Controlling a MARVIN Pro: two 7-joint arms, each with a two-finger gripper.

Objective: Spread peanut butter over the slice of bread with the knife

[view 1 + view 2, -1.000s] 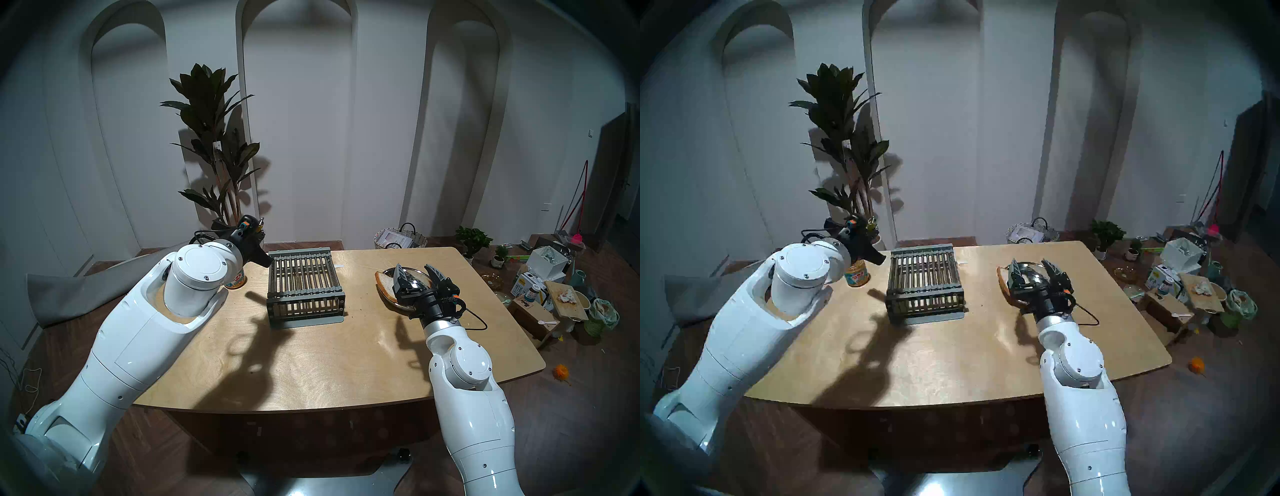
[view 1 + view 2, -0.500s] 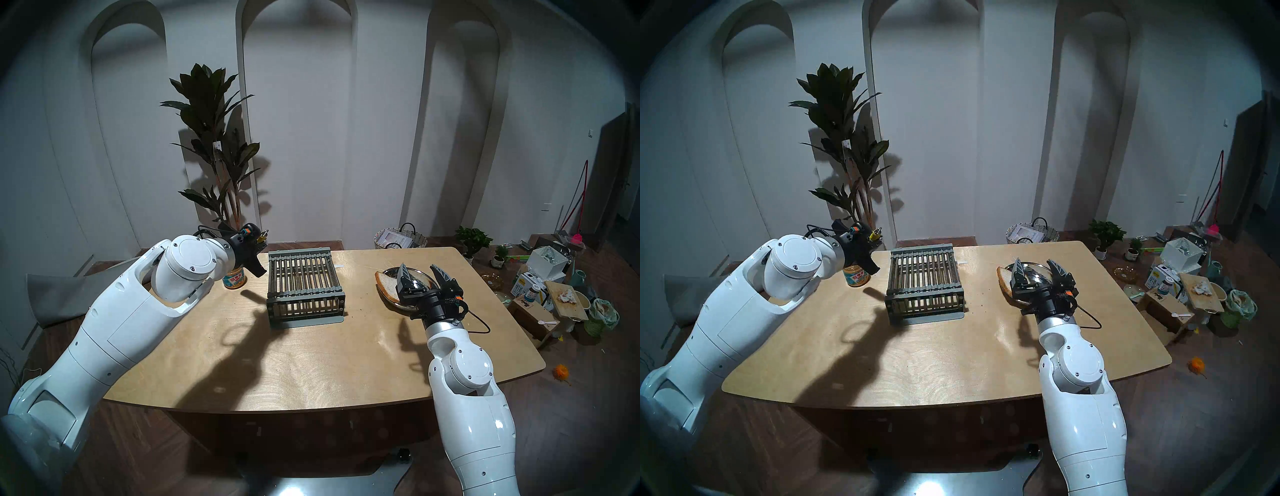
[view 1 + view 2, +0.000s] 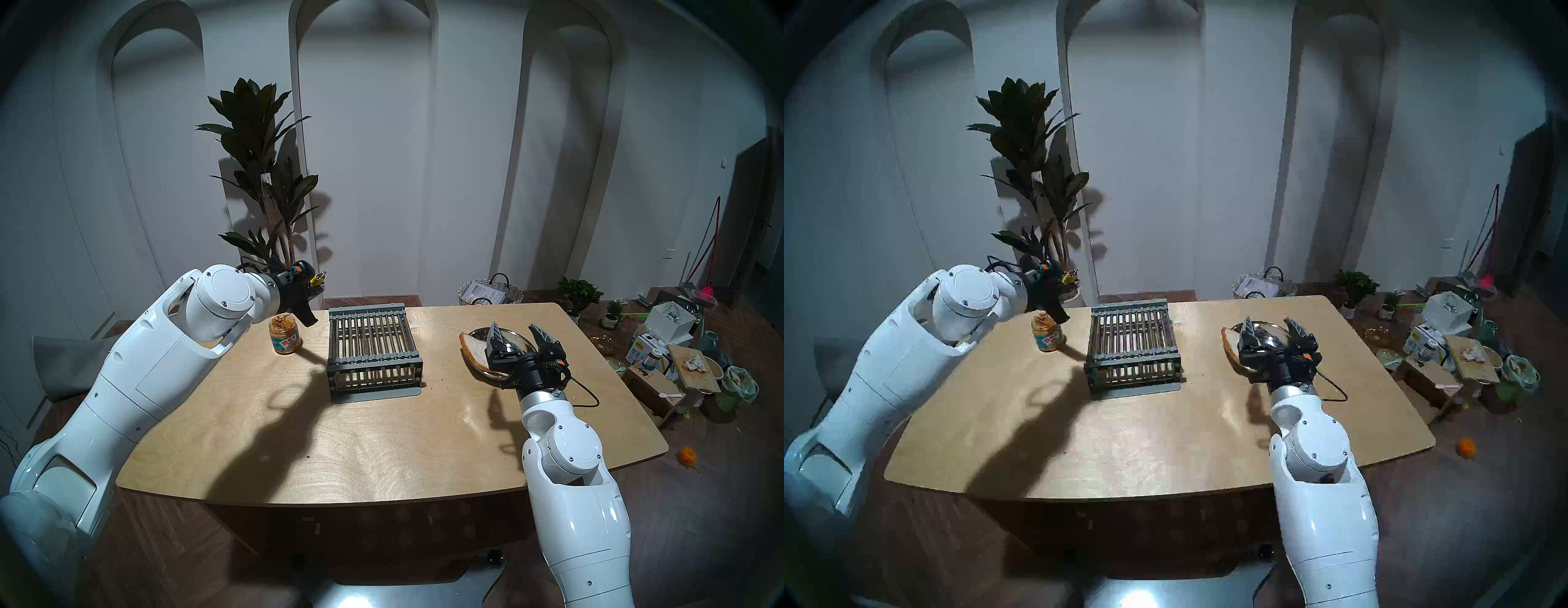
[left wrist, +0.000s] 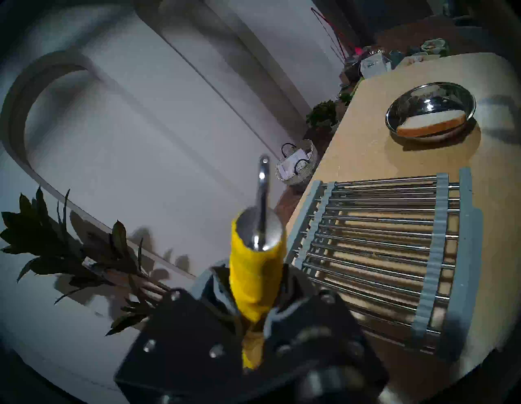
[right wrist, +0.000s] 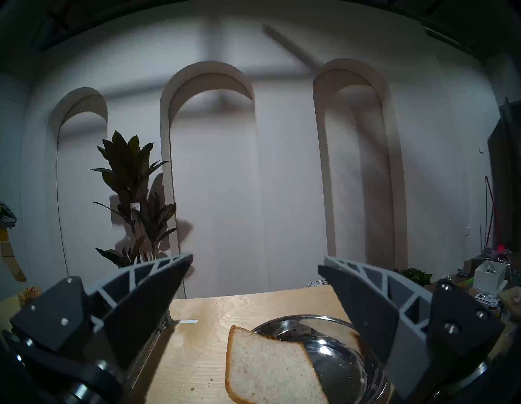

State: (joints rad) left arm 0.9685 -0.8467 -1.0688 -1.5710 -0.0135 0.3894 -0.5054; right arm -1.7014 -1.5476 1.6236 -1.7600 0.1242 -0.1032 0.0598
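- The left gripper point(image 4: 253, 333) is clamped on the yellow handle of the knife point(image 4: 255, 270). The handle's ringed metal end points up and away from the wrist. The blade end sits down between the fingers, and I cannot tell its lie from these views.
- The left gripper hangs just above and a little behind the jar point(image 3: 284, 335), at the far left of the table point(image 3: 382, 446). The jar lies below and slightly nearer than the knife. The coming dip probably turns on getting the blade end pointing down over the jar's mouth.
- The jar stands upright with no lid on. The peanut butter point(image 3: 283, 322) is heaped lumpy to its rim.
- The slice of bread point(image 5: 267, 369) is at the far right, well apart from the jar. It leans tilted in the steel dish point(image 4: 462, 96), with its left corner over the rim. Its face looks bare of spread.
- The right gripper point(image 3: 519, 339) hovers just in front of the dish with its fingers spread wide and nothing between them. It is the arm nearer the bread.
- The slatted rack point(image 3: 373, 352) stands between jar and dish, and nothing shows inside it.
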